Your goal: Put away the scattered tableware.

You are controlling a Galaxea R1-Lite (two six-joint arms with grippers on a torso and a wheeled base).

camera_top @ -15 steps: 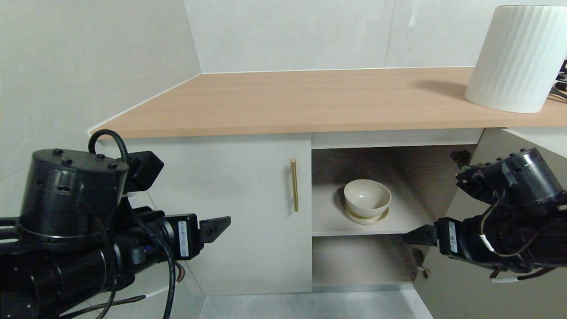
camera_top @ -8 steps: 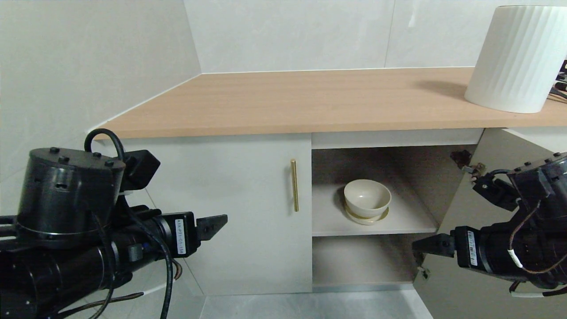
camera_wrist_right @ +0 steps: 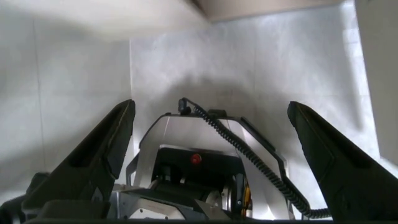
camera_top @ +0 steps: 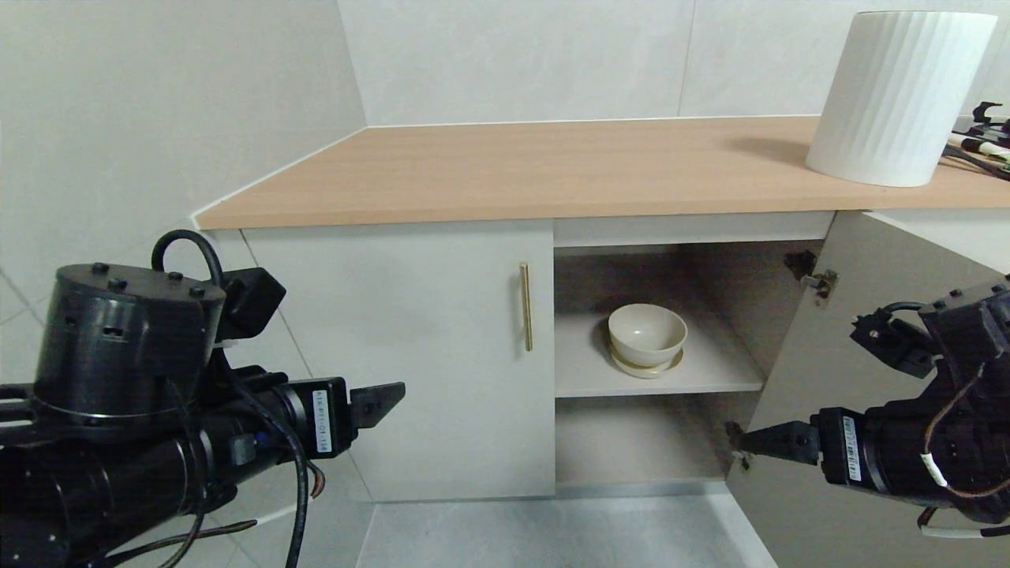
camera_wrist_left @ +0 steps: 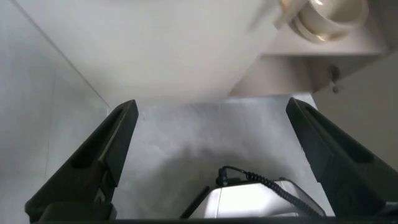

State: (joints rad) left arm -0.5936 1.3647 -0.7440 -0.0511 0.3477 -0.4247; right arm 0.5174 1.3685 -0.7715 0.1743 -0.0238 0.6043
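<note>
Both wrist views show splayed grippers [camera_wrist_left: 210,107] [camera_wrist_right: 210,107]; head view, shelved bowl [camera_top: 647,334]

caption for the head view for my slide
Bowl on a saucer on the open cabinet shelf; left gripper and right gripper hang open and empty in front.

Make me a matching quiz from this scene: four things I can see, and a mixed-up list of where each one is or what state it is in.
Things:
1. bowl
2. ribbed white container
3. gold handle
4. left gripper

Places or states:
A. standing on the worktop
B. fixed to the closed cupboard door
C. sitting on a plate on the upper shelf of the open cupboard
D. open, holding nothing

Pairs: 1-C, 2-A, 3-B, 4-D
</note>
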